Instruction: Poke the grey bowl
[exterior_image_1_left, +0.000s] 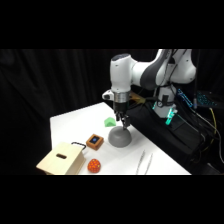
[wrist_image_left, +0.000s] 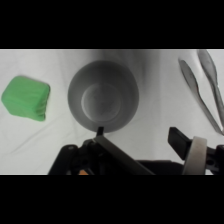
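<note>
Matte dark grey, smooth and rounded: the grey bowl (exterior_image_1_left: 120, 137) sits inverted as a dome near the middle of the white counter (exterior_image_1_left: 70, 122). A green block (exterior_image_1_left: 109, 121) lies just behind it, a small brown box (exterior_image_1_left: 94, 141) to its front-left, and an orange ball (exterior_image_1_left: 93, 165) nearer the camera beside a wooden box (exterior_image_1_left: 61, 160). Metal tongs (exterior_image_1_left: 144, 162) lie apart to the front-right.

Step in hand: the poke itself, still short of contact. In the side view the end effector (exterior_image_1_left: 121, 121) hangs right above the dome, its tips well clear of the crown and not touching it. The wrist view shows the bowl (wrist_image_left: 103, 96) directly below, one finger (wrist_image_left: 99, 132) overlapping its near rim.

To do it well: come straight down, slowly, onto the crown rather than the sloping flank, since an off-centre push would likely skid the bowl sideways toward the green block (wrist_image_left: 26, 98). Stop at first contact, light press, then lift clear.

End effector state: it has hold of nothing. The fingers stand wide apart, fully open.
</note>
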